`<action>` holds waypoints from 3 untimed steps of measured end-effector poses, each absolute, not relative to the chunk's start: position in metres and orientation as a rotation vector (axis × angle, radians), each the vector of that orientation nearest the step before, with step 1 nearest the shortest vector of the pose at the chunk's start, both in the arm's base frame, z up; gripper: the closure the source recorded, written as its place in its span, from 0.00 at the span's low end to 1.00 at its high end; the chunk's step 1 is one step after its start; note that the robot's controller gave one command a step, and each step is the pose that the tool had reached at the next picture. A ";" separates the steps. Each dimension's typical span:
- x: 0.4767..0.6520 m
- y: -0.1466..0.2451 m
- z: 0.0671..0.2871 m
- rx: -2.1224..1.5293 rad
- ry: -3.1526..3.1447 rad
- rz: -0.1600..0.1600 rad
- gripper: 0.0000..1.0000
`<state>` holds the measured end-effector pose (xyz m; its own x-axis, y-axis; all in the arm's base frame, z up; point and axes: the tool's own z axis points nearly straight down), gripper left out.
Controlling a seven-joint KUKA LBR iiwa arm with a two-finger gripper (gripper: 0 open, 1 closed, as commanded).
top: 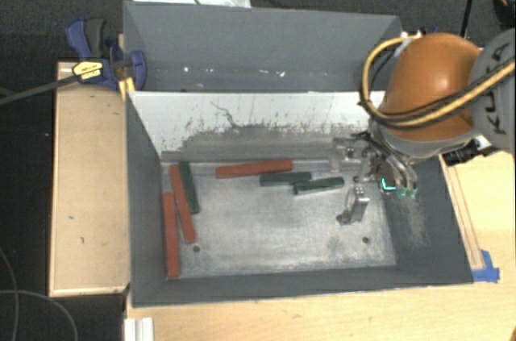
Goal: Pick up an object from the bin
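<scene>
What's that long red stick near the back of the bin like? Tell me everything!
The red stick is a long, thin bar, reddish-orange, maybe plastic. It lies flat on the bin floor, running left to right near the back wall. A dark green stick lies beside its right end, perhaps touching. The gripper is apart from it, farther right.

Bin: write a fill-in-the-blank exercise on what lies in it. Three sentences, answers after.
1. The gripper hangs over the ____ part of the bin, as the view shows it.
2. By the bin's left wall lie ____ red sticks.
3. The nearest stick to the gripper is dark ____ in colour.

Answers: right; two; green
</scene>
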<state>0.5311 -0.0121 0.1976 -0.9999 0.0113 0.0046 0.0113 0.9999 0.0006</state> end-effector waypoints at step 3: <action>0.589 -0.026 0.071 -0.210 -3.136 0.000 1.00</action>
<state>0.5890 -0.0259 0.0707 -0.9911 0.1334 -0.0019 0.1334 0.9911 0.0004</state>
